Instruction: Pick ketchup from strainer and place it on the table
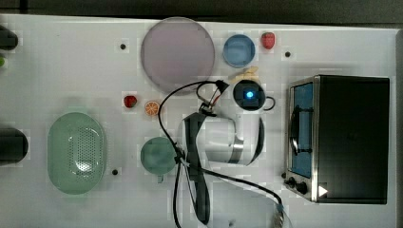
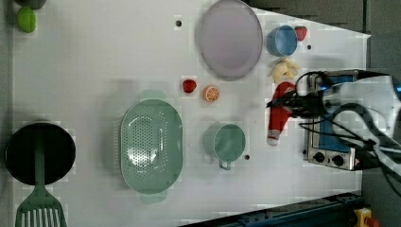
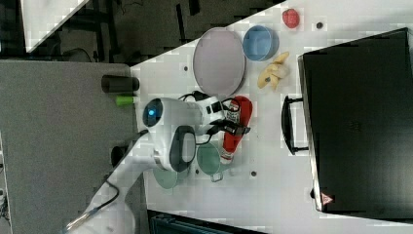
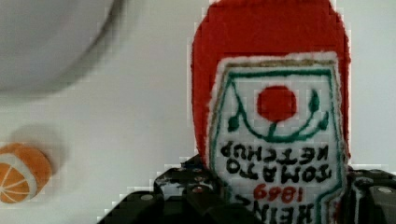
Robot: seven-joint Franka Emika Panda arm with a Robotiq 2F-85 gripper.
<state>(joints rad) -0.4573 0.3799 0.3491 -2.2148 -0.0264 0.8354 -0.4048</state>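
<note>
My gripper (image 4: pixel 275 200) is shut on the ketchup (image 4: pixel 273 112), a red bottle with a white-and-red label; the dark fingers (image 4: pixel 187 196) flank its sides. In the left view the ketchup (image 2: pixel 279 113) lies lengthwise over the white table (image 2: pixel 94 71), white cap pointing towards the front edge, between the teal cup and the toaster oven, with the gripper (image 2: pixel 289 101) on its upper part. The right view shows the ketchup (image 3: pixel 235 127) under the gripper (image 3: pixel 233 122). I cannot tell whether it touches the table. The pale green strainer (image 1: pixel 76 152) stands empty at the top view's left.
A teal cup (image 1: pixel 158 155) sits beside the arm. A toaster oven (image 1: pixel 342 137) stands at the top view's right. At the back are a grey-lilac plate (image 1: pixel 178 52), a blue cup (image 1: pixel 239 50), a strawberry (image 1: pixel 268 40) and a banana (image 1: pixel 244 73). An orange slice (image 1: pixel 152 108) and a small red fruit (image 1: pixel 129 100) lie mid-table.
</note>
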